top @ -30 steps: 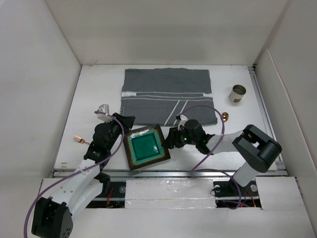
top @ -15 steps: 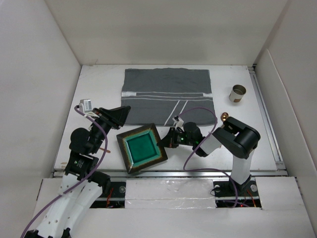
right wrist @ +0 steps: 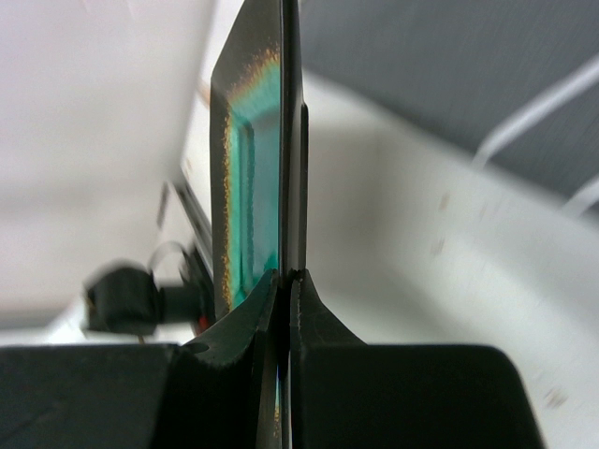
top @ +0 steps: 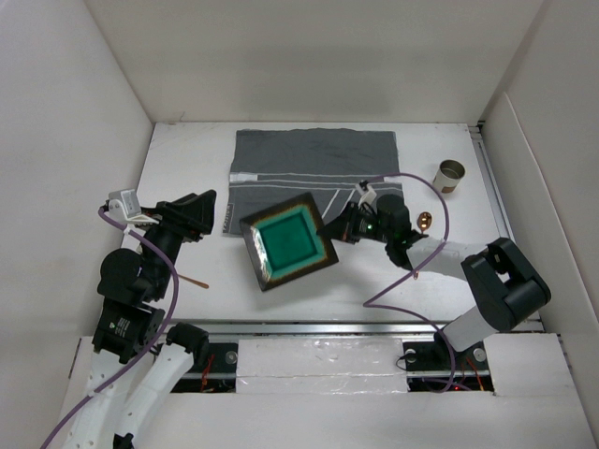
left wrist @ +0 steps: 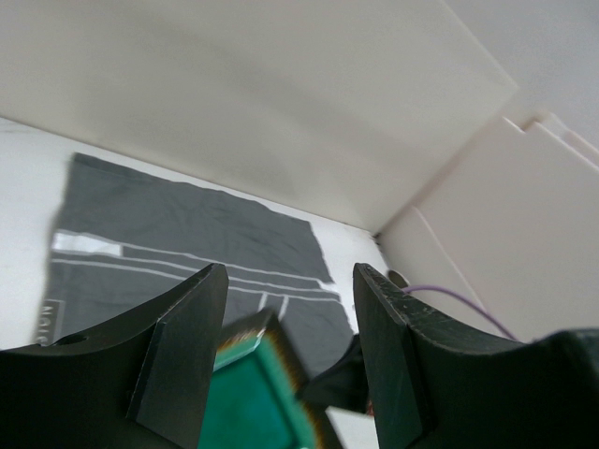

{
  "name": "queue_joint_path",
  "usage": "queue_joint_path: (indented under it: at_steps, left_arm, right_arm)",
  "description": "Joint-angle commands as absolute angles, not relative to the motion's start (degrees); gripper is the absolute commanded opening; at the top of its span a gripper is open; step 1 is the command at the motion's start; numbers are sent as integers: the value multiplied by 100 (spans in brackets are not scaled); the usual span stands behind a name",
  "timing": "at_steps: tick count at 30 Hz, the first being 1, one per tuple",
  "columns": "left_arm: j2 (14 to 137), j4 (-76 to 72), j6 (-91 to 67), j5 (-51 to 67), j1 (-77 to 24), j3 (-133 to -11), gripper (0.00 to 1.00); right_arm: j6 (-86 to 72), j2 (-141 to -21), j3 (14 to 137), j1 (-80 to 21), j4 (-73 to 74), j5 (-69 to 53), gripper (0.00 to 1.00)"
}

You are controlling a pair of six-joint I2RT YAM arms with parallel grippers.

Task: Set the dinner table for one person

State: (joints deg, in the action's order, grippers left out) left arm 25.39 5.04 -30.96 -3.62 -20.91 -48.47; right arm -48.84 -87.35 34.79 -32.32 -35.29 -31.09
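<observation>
A square plate (top: 288,241), green inside with a dark brown rim, hangs tilted above the white dinner table (top: 178,159), over the near edge of the grey striped mat (top: 314,168). My right gripper (top: 339,227) is shut on the plate's right rim. In the right wrist view the plate (right wrist: 251,168) stands edge-on, pinched in the right gripper (right wrist: 284,281). My left gripper (top: 211,213) is open to the left of the plate, apart from it. In the left wrist view the left gripper (left wrist: 285,360) frames a corner of the plate (left wrist: 253,393) and touches nothing.
A small metal cup (top: 449,175) stands at the back right. A copper-coloured utensil (top: 194,279) lies beside the left arm, and another copper piece (top: 428,221) lies near the right arm. White walls enclose the table on three sides, and a metal rail (top: 318,325) runs along the near edge.
The left gripper let go of the plate, opened and drew back to the left. The right gripper closed on the plate's rim and carried it up and back toward the mat.
</observation>
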Motion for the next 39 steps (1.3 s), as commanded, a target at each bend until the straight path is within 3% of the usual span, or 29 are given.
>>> queue_joint_path:
  at_steps: [1, 4, 15, 39]
  left_arm:
    - [2452, 633, -2655, -1009, -2101, -4852, 54]
    - [2575, 703, -2584, -1212, -2101, -4641, 55]
    - [2733, 808, -2408, -1195, -2101, -4676, 55]
    - [2909, 853, -2399, -1125, -1978, -4702, 55]
  right_arm:
    - [-5764, -8717, 4437, -2638, -4779, -3621, 0]
    - [-6354, -9182, 4815, -2243, -5369, -3639, 0]
    - [-6389, -11106, 6993, -1549, -4738, -3628, 0]
    - [-6161, -12278, 7866, -1187, -4078, -3735, 0]
